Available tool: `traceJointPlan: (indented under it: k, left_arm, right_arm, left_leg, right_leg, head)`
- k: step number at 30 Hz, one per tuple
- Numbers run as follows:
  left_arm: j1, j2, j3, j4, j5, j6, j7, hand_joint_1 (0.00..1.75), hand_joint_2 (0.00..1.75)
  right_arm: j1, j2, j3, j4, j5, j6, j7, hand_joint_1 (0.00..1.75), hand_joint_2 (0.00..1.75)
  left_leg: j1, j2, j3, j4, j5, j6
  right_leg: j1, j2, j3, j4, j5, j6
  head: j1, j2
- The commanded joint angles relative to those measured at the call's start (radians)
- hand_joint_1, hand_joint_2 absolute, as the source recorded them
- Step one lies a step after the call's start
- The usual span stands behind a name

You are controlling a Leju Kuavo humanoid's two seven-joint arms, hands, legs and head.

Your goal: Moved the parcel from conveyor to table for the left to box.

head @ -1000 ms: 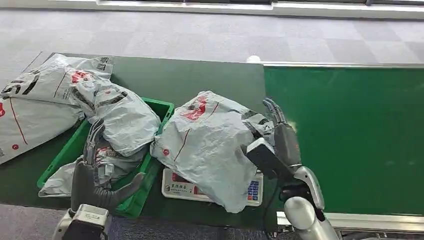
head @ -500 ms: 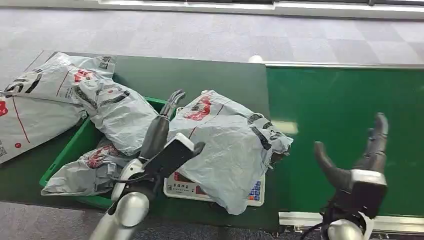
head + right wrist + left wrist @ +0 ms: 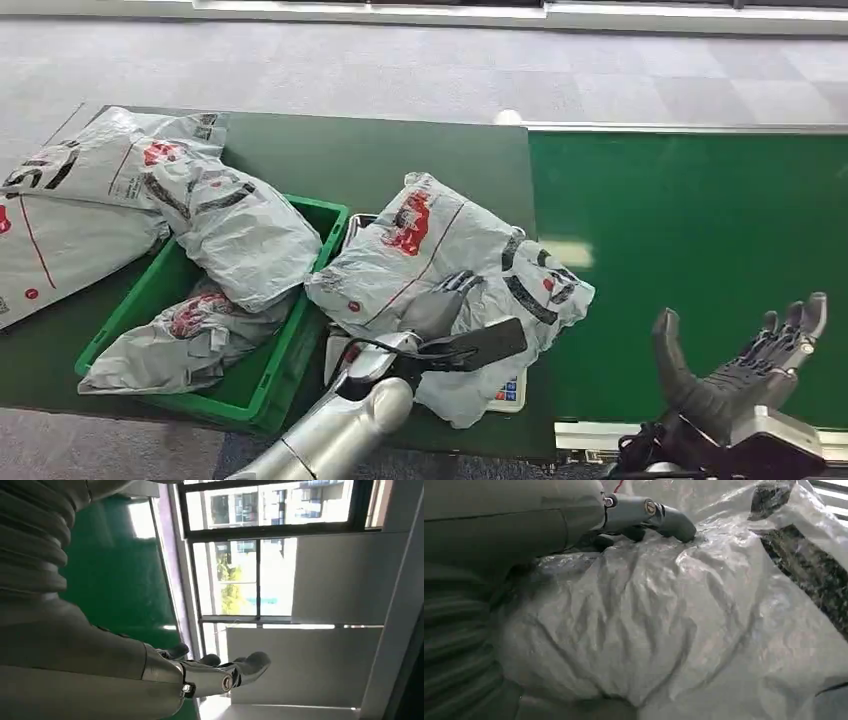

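My left fingers (image 3: 455, 285) are lying flat on the grey parcel (image 3: 440, 270), pressing its crumpled film; in the left wrist view the thumb (image 3: 659, 517) is resting on the plastic. Whether they are pinching a fold underneath, I cannot tell. My left hand (image 3: 440, 305) is reaching in from below, forearm crossing the near edge of the tabletop (image 3: 370, 160).

My right hand (image 3: 745, 370) is hanging open over the conveyor (image 3: 700, 220), fingers spread, holding nothing, well apart from the parcel.

The parcel is sitting on the tabletop, draped over a small scale (image 3: 510, 385), just beside the green bin (image 3: 250, 395). Its long axis is running diagonally, from the far end near the bin's corner toward the conveyor edge on its right. The bin is lying directly to the parcel's left, so I am judging the coming move as a short leftward carry over the bin's near wall. The left hand is plainly the nearer one.

The bin is already holding two grey bags (image 3: 240, 240), leaving limited room on its right side. More bags (image 3: 70, 200) are occupying the far left tabletop. Risk: slack film slipping under a flat press.
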Motion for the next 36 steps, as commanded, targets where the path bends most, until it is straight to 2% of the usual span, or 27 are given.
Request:
traceJointPlan:
  k: [1, 7, 10, 11, 13, 14, 15, 18, 23, 32, 36]
  left_arm:
    - [-0.067, 0.028, -0.031, 0.222, -0.048, 0.056, 0.001, 1.75, 1.75]
    - [-0.067, 0.028, -0.031, 0.222, -0.048, 0.056, 0.001, 1.75, 1.75]
    - [-0.052, 0.033, 0.010, 0.178, -0.059, 0.129, 0.006, 1.75, 1.75]
    - [-0.047, 0.038, 0.034, 0.150, -0.055, 0.154, -0.007, 1.75, 1.75]
    - [-0.032, 0.058, 0.087, 0.050, -0.045, 0.192, -0.035, 1.75, 1.75]
    - [0.016, 0.053, 0.134, -0.058, -0.041, 0.210, -0.043, 1.75, 1.75]
    - [0.055, 0.062, 0.163, -0.195, -0.051, 0.207, -0.039, 1.75, 1.75]
    - [0.086, 0.100, 0.205, -0.433, -0.041, 0.148, -0.027, 1.75, 1.75]
    - [0.098, 0.136, 0.262, -0.631, 0.048, 0.101, -0.068, 1.75, 1.75]
    - [0.074, 0.140, 0.267, -0.645, 0.095, 0.083, -0.074, 1.75, 1.75]
    - [0.038, 0.157, 0.276, -0.657, 0.150, 0.135, -0.097, 1.75, 1.75]
  right_arm:
    - [-0.025, 0.049, 0.038, 0.006, 0.011, -0.001, 0.015, 0.00, 1.75]
    - [-0.025, 0.049, 0.038, 0.006, 0.011, -0.001, 0.015, 0.00, 1.75]
    - [-0.018, 0.058, 0.038, 0.002, 0.014, -0.001, 0.027, 0.00, 1.75]
    - [-0.015, 0.057, 0.041, -0.001, 0.026, -0.001, 0.033, 0.00, 1.75]
    - [-0.007, 0.063, 0.040, -0.008, 0.042, -0.001, 0.043, 0.00, 1.75]
    - [0.002, 0.066, 0.033, -0.010, 0.053, -0.001, 0.048, 0.00, 1.75]
    - [0.008, 0.067, 0.027, -0.006, 0.054, -0.001, 0.049, 0.00, 1.75]
    - [0.012, 0.059, 0.012, 0.012, 0.037, -0.001, 0.032, 0.00, 1.75]
    - [0.007, 0.074, -0.040, 0.012, 0.023, -0.001, 0.004, 0.00, 1.75]
    - [0.005, 0.067, -0.056, 0.017, 0.005, -0.001, -0.006, 0.00, 1.75]
    - [0.003, 0.065, -0.066, 0.021, -0.003, -0.001, -0.010, 0.00, 1.75]
  left_leg:
    - [0.000, 0.003, 0.002, -0.002, 0.001, 0.000]
    - [0.000, 0.003, 0.003, -0.001, 0.001, 0.000]
    - [0.000, 0.003, 0.001, -0.003, 0.003, 0.001]
    - [0.000, 0.003, -0.004, -0.002, 0.002, 0.001]
    - [0.000, 0.004, -0.005, -0.001, -0.002, 0.001]
    - [0.000, 0.003, -0.003, -0.001, -0.003, 0.001]
    - [0.000, 0.004, -0.007, -0.003, 0.000, 0.000]
    - [0.000, 0.003, -0.005, -0.002, 0.007, 0.000]
    - [0.000, 0.004, -0.008, -0.002, 0.011, 0.000]
    - [0.000, 0.002, -0.011, -0.003, 0.012, 0.000]
    - [0.000, 0.000, -0.012, -0.002, 0.012, 0.000]
  right_leg:
    - [0.000, 0.003, 0.001, -0.002, 0.002, -0.001]
    - [0.000, 0.003, 0.003, -0.001, 0.001, 0.000]
    - [0.000, 0.002, 0.003, -0.002, 0.003, 0.000]
    - [0.000, 0.002, 0.002, -0.002, 0.004, 0.000]
    - [0.000, 0.003, 0.001, -0.001, 0.000, 0.000]
    - [0.000, 0.002, 0.004, -0.001, -0.002, 0.000]
    - [0.000, 0.003, -0.001, -0.002, 0.002, -0.002]
    - [0.000, 0.002, -0.002, -0.001, 0.008, -0.001]
    - [0.000, 0.003, -0.009, 0.000, 0.011, -0.001]
    - [0.000, 0.002, -0.012, -0.001, 0.011, 0.000]
    - [0.000, 0.000, -0.012, -0.001, 0.010, 0.000]
  head:
    - [0.000, 0.000]
    - [0.000, 0.000]
    - [0.000, 0.000]
    - [0.000, 0.000]
    - [0.000, 0.000]
    - [0.000, 0.000]
    - [0.000, 0.000]
    - [0.000, 0.000]
    - [0.000, 0.000]
    - [0.000, 0.000]
    - [0.000, 0.000]
